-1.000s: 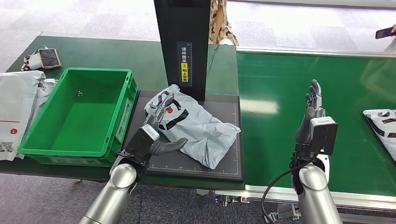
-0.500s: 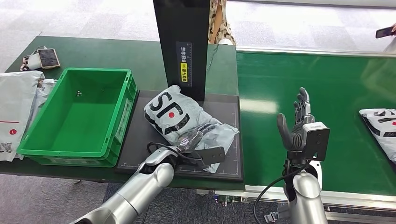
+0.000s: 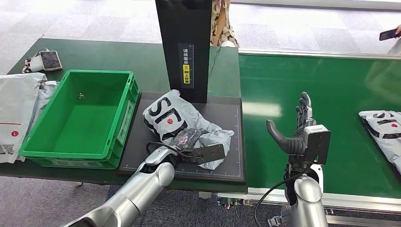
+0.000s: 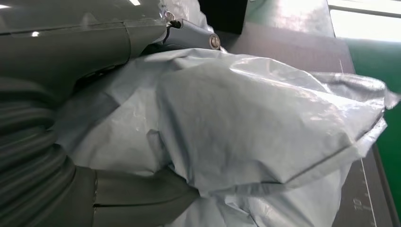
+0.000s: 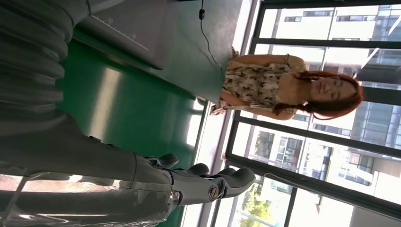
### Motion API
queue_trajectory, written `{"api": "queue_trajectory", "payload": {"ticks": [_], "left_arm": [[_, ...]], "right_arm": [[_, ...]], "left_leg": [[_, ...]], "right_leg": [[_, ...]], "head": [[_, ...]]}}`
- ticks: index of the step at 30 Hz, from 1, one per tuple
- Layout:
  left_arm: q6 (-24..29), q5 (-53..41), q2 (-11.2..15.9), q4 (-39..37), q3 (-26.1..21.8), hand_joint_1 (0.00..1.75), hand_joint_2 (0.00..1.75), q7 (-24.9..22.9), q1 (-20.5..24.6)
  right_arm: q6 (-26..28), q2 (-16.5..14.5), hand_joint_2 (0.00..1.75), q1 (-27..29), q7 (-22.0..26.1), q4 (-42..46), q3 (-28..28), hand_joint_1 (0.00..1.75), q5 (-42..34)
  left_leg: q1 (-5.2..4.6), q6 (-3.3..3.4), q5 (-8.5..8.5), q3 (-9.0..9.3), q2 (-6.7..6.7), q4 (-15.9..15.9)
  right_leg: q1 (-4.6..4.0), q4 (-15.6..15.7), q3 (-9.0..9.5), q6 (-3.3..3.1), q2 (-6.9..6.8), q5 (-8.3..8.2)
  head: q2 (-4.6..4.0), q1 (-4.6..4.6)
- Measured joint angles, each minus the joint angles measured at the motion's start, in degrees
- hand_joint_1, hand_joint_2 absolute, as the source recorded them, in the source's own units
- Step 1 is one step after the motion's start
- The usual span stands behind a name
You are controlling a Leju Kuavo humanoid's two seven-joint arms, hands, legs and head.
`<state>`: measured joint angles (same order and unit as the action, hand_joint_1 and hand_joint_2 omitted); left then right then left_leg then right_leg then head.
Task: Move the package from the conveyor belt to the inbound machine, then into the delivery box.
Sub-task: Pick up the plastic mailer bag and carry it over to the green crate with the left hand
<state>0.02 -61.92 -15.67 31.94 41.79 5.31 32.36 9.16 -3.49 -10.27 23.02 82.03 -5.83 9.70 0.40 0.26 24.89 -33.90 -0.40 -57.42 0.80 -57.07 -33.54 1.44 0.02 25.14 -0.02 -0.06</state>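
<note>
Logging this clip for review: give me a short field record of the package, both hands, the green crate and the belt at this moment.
package: grey poly mailer lying crumpled on the black scanner platform, below the black column
left hand: left hand grips the mailer's near edge
right hand: right hand raised over the conveyor belt, fingers apart, holding nothing
delivery box: green crate, left of the platform, no package inside
belt: second mailer at its right edge

Grey package (image 3: pixel 187 124) black-lettered, possibly red-dotted, green box (image 3: pixel 75 116)
</note>
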Motion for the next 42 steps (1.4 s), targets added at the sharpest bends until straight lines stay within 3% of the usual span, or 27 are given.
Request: {"api": "queue_trajectory", "payload": {"ticks": [16, 31, 35, 42], "left_arm": [[12.7, -9.0, 2.0, 7.3, -5.3, 1.75, 1.75, 4.8, -3.9], [13.3, -10.0, 2.8, 10.9, -7.5, 1.75, 1.75, 5.1, -4.9], [15.7, -12.3, 3.0, 11.9, -7.6, 1.75, 1.75, 5.1, -5.1], [18.1, -17.6, 5.3, 19.0, -10.9, 1.75, 1.75, 2.7, -4.1]], "right_arm": [[-0.3, -0.1, 1.75, 4.0, 0.0, 4.9, 2.5, 0.0, 0.3], [-0.8, -0.2, 1.75, 5.1, 0.0, 6.7, 3.9, 0.0, 0.4], [-0.8, -0.2, 1.75, 5.4, 0.0, 7.0, 4.2, 0.0, 0.5], [-0.8, -0.1, 1.75, 6.6, 1.3, 7.5, 5.8, 0.0, -0.3]], "left_leg": [[0.0, 0.0, 0.0, -0.26, -0.01, 0.0], [-0.01, 0.0, 0.0, -0.33, -0.01, 0.0], [0.0, 0.0, 0.0, -0.34, -0.01, 0.0], [0.01, 0.0, 0.0, -0.36, 0.01, 0.0]], "right_leg": [[0.01, 0.0, -0.27, 0.0, -0.01, 0.01], [0.01, 0.0, -0.35, 0.0, -0.01, 0.01], [0.01, 0.0, -0.37, 0.0, -0.01, 0.01], [-0.01, 0.0, -0.39, 0.0, 0.01, 0.01]], "head": [[0.0, -0.01], [0.0, -0.01], [0.0, -0.01], [0.0, 0.01]]}}
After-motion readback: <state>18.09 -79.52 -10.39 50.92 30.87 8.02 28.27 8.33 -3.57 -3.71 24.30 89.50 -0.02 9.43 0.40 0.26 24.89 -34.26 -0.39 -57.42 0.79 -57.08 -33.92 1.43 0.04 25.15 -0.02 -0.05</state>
